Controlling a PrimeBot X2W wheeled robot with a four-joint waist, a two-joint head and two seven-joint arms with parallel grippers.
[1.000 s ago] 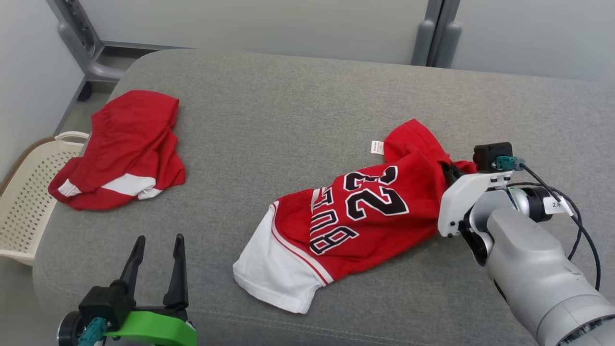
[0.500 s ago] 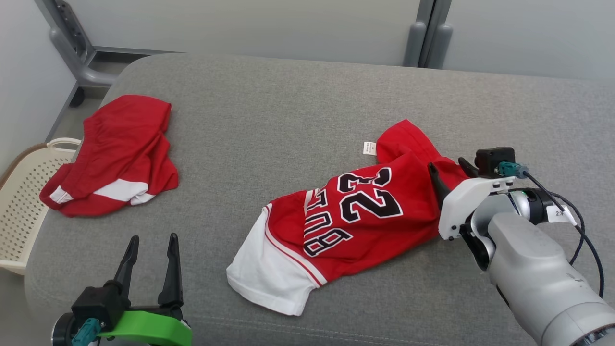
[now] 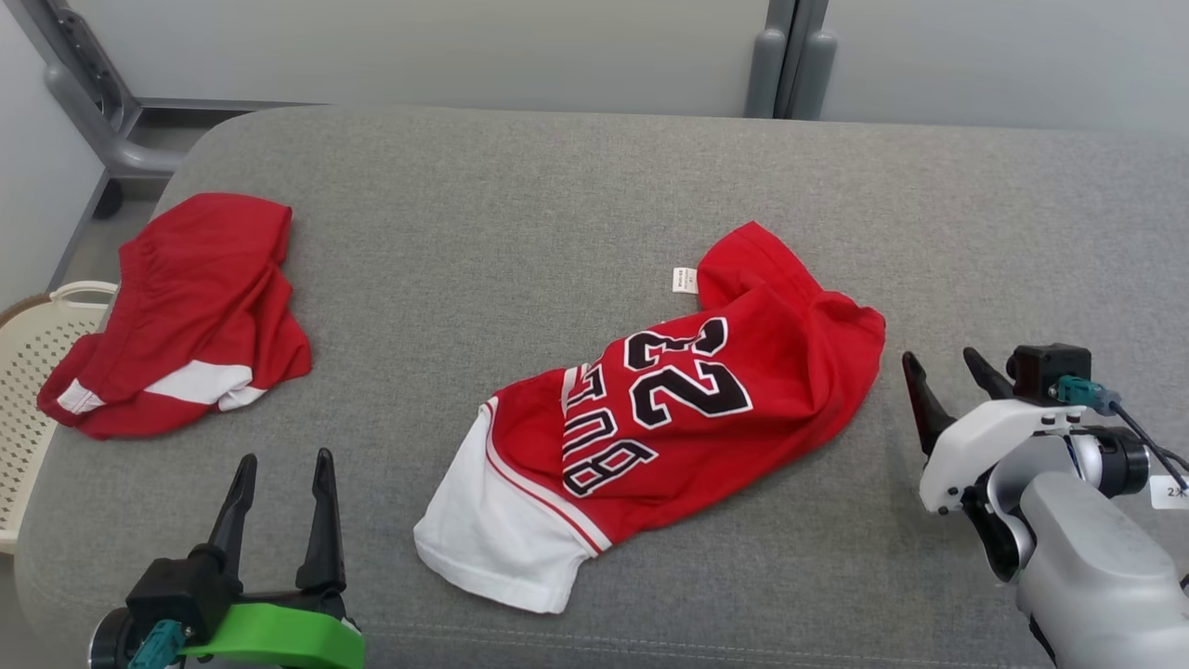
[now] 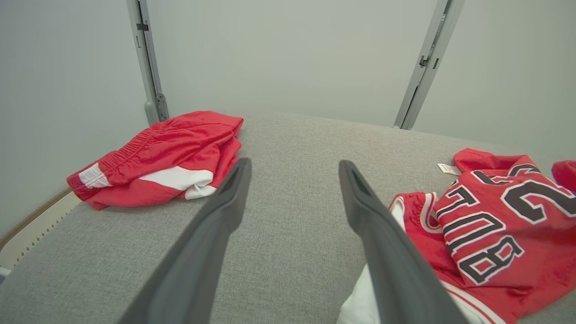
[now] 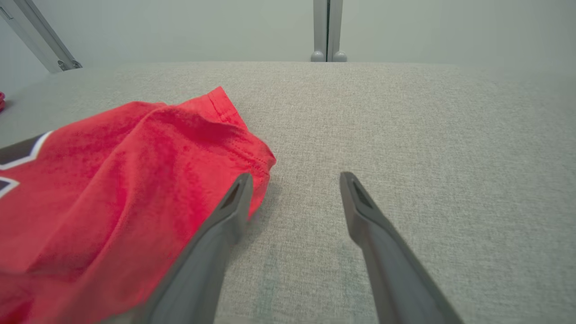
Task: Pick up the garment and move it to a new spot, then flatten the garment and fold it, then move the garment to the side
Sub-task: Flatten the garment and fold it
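The garment (image 3: 669,418) is a red jersey with a black "23" and a white panel. It lies rumpled in the middle of the grey cushion (image 3: 520,214) and also appears in the left wrist view (image 4: 490,216) and the right wrist view (image 5: 112,189). My right gripper (image 3: 940,360) stands open just right of the jersey's right edge, with nothing between its fingers (image 5: 295,177). The left finger (image 5: 225,216) is close beside the red hem. My left gripper (image 3: 285,458) is open and empty near the cushion's front left (image 4: 294,163), apart from the jersey.
A second red garment with white stripes (image 3: 176,307) lies bunched at the cushion's left end (image 4: 166,155). A cream perforated basket (image 3: 28,372) sits beyond the left edge. Grey frame posts (image 3: 785,56) stand behind the cushion. Bare cushion lies right of the jersey (image 5: 427,135).
My right gripper opened, let go of the jersey's right edge and drew back to the right; that edge now lies rumpled. The head camera has shifted. The left gripper stays open.
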